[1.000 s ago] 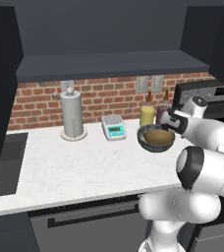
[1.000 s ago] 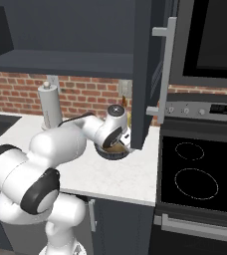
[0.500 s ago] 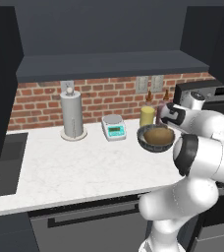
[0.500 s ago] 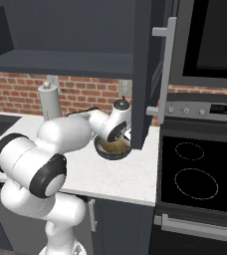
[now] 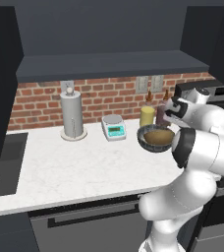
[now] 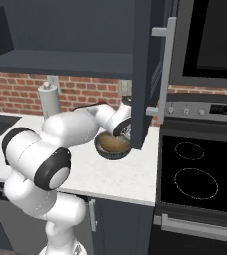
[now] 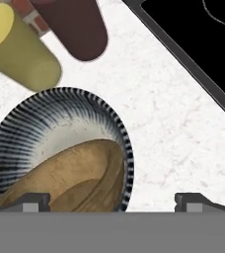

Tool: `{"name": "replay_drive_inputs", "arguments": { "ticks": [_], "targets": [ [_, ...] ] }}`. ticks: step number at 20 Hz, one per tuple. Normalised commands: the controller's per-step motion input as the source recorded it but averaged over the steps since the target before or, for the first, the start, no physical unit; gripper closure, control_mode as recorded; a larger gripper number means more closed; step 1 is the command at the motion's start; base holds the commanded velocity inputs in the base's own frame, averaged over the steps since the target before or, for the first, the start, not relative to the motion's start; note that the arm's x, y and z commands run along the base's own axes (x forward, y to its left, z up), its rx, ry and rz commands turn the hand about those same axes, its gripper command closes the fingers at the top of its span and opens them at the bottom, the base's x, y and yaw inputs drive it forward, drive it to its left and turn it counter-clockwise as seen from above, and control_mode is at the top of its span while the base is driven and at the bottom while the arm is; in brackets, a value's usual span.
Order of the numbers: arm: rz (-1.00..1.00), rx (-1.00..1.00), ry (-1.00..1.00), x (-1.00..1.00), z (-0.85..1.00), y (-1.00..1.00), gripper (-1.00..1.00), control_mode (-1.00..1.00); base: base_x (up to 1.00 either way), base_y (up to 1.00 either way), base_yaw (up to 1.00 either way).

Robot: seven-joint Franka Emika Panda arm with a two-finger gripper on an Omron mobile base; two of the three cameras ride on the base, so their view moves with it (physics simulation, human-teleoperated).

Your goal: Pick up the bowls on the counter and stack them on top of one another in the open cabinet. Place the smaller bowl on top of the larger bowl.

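The tan-brown smaller bowl (image 7: 80, 178) sits nested inside the dark grey larger bowl (image 7: 50, 123), whose pale inside is ringed with dark stripes. The pair (image 5: 155, 138) (image 6: 112, 145) rests on the white counter (image 5: 84, 167) near its right end. My gripper (image 7: 114, 200) hangs just above the bowls' right rim, open, with one fingertip over the tan bowl and the other over bare counter. In the left base view the gripper (image 5: 169, 125) is at the pair's far right edge. The open cabinet's shelf (image 5: 109, 66) (image 6: 60, 62) runs overhead.
A yellow bottle (image 5: 147, 116) (image 7: 20, 47) and a dark red bottle (image 5: 161, 114) (image 7: 75, 27) stand right behind the bowls. A scale (image 5: 114, 127) and paper towel roll (image 5: 72, 115) lie further left. The black stovetop (image 6: 195, 174) borders the counter; an open cabinet door (image 6: 145, 74) hangs beside my hand.
My elbow has swung out to the right and the hand has shifted slightly up and right. The nested bowls have stayed where they were.
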Motion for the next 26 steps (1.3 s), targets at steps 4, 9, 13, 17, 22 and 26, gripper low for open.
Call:
{"name": "replay_drive_inputs", "arguments": {
  "ticks": [4,9,13,17,22,26],
  "targets": [
    [0.07,-0.02,0.02,0.09,-0.22,0.00,-1.00,-1.00,0.00,0.00,0.00],
    [0.08,-0.05,0.07,0.04,-0.46,0.00,-1.00,-1.00,0.00,0.00,0.00],
    [0.08,-0.04,0.09,0.00,-0.58,0.00,-1.00,-1.00,0.00,0.00,0.00],
    [0.08,0.00,0.04,0.03,-0.51,0.16,-1.00,-1.00,0.00,0.00,0.00],
    [0.05,0.00,0.00,0.14,-0.41,0.25,1.00,-1.00,0.00,0.00,0.00],
    [0.00,0.00,0.00,0.11,-0.11,0.07,1.00,-1.00,0.00,0.00,0.00]
  ]
}}
